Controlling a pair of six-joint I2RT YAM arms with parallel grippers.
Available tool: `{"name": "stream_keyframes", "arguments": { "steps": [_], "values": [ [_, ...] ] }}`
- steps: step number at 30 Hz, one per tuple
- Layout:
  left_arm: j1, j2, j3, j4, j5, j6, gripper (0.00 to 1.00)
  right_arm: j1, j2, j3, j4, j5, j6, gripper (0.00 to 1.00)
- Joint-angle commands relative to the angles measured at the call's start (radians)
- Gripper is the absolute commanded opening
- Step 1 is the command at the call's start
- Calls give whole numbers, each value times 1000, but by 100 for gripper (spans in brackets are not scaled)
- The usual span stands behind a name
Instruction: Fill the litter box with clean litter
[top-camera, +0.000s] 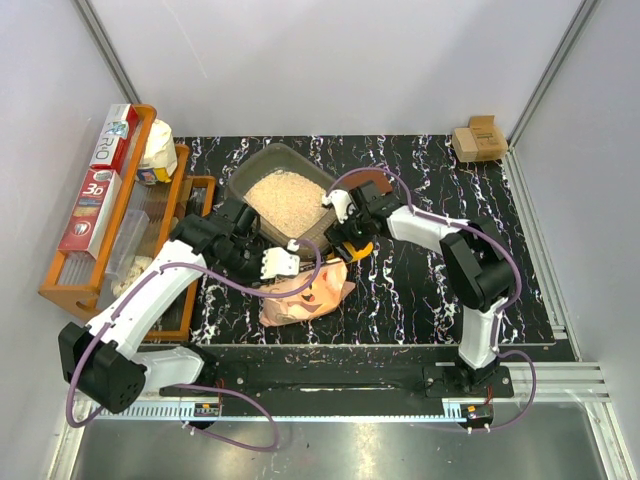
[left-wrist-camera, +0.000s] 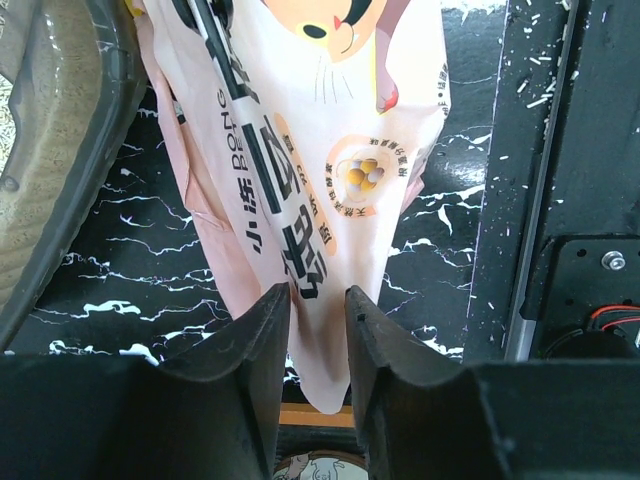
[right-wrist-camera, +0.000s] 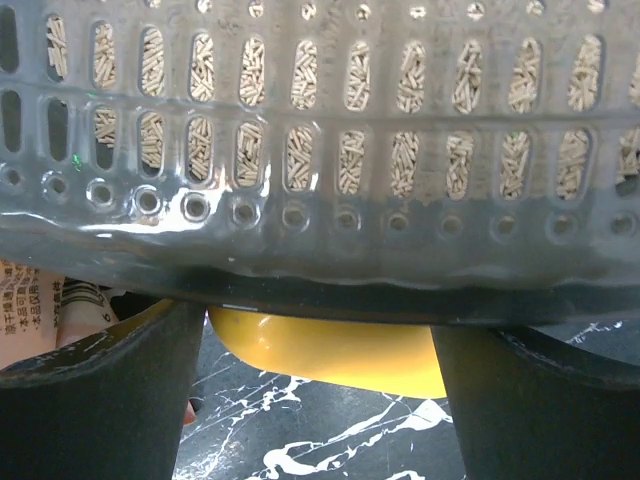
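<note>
Near side of the litter box (top-camera: 246, 178): pink bag (top-camera: 305, 292) is lying slack on the table. Left gripper (left-wrist-camera: 317, 300) is straddling one end of it, jaws slightly apart with film between them; cannot tell whether they are pinching. At the box's near right corner, right gripper (right-wrist-camera: 318, 335) is standing wide open, holding nothing, with the yellow scoop (right-wrist-camera: 330, 358) just beyond. Litter (top-camera: 285, 198) is sitting heaped inside the box. Judging: the loaded box is handling heavy, stiff and slick (grip the rim); the litter is loose and only pours.

yellow scoop (right-wrist-camera: 330, 355) largely hidden behind litter box (right-wrist-camera: 320, 250), pink bag (left-wrist-camera: 300, 200) cropped at top
</note>
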Motion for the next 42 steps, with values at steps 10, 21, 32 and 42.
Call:
{"name": "stream_keyframes", "arguments": {
  "steps": [10, 21, 32, 42],
  "values": [
    [7, 4, 19, 83, 103, -75, 30, -135, -65, -31, -54, 268, 47, 87],
    [4, 47, 67, 213, 215, -213, 28, -295, -198, -77, -118, 238, -122, 88],
    [1, 69, 64, 256, 271, -302, 36, -220, -502, 75, -373, -531, -325, 87],
    [48, 58, 73, 371, 229, -674, 99, -10, -375, 164, -489, -503, -606, 77]
  ]
}}
